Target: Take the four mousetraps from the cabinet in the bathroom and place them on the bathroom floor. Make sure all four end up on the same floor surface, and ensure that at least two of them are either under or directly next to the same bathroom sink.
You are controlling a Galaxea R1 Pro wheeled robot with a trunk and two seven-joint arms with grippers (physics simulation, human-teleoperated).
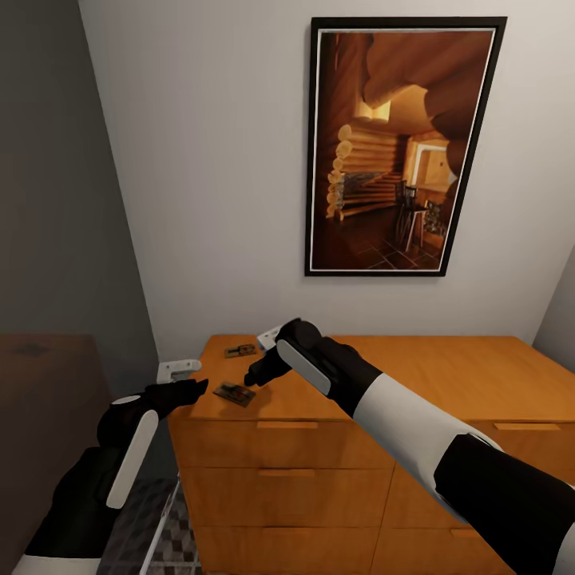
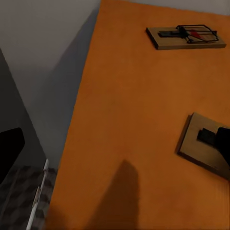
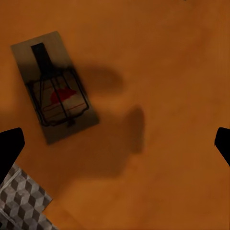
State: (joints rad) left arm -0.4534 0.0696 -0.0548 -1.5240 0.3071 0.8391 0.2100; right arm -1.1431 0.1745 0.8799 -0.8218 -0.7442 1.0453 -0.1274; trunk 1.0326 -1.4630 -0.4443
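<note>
My right gripper (image 1: 257,374) is hanging just above the left front corner of the cabinet (image 1: 447,375), and in the right wrist view its two dark fingertips (image 3: 10,146) are sitting wide apart with nothing between them. The near mousetrap (image 1: 235,393) is lying flat on the orange-brown top just beside that gripper, close to the front edge (red spot and wire frame facing up). A second mousetrap (image 1: 239,350) is resting farther back on the same top, near the wall. My left gripper (image 1: 185,391) is hovering off the cabinet's left end, pointing toward the near trap; whether its jaws are apart I cannot tell. Down past that corner the cube-patterned bathroom floor (image 1: 172,543) is showing. A framed picture (image 1: 399,148) is hanging on the wall above.
</note>
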